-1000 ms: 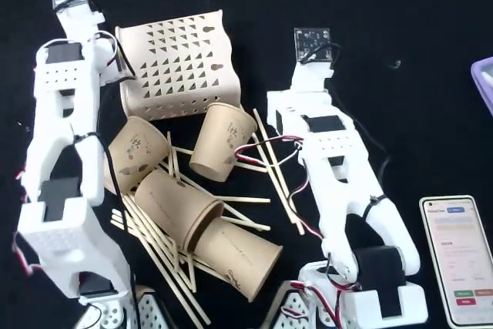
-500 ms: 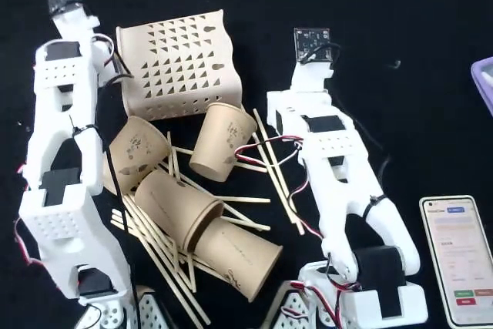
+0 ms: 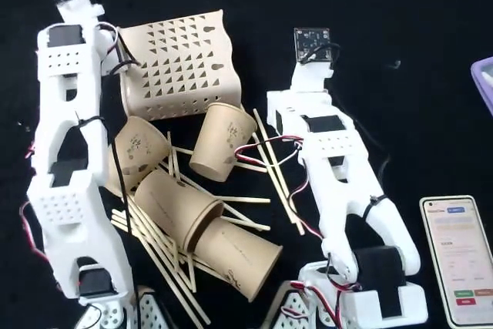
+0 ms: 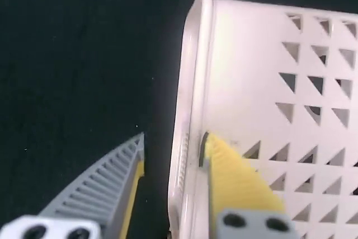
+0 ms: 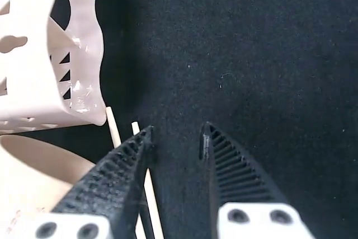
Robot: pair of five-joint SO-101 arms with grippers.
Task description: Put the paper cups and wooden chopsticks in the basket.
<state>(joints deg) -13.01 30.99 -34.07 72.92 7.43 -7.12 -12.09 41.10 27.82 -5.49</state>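
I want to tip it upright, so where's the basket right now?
In the high view the basket lies on its side at the back, left of centre, just behind the cups; the left gripper straddles its rim.

No legible text, phone (image 3: pixel 457 258) screen lines too small, paper cups (image 3: pixel 222 141) print unreadable

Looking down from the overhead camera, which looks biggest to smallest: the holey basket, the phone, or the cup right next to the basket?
1. The basket, clearly the largest.
2. The phone, at the picture's right edge.
3. The paper cup beside the basket, which looks somewhat smaller than the phone.
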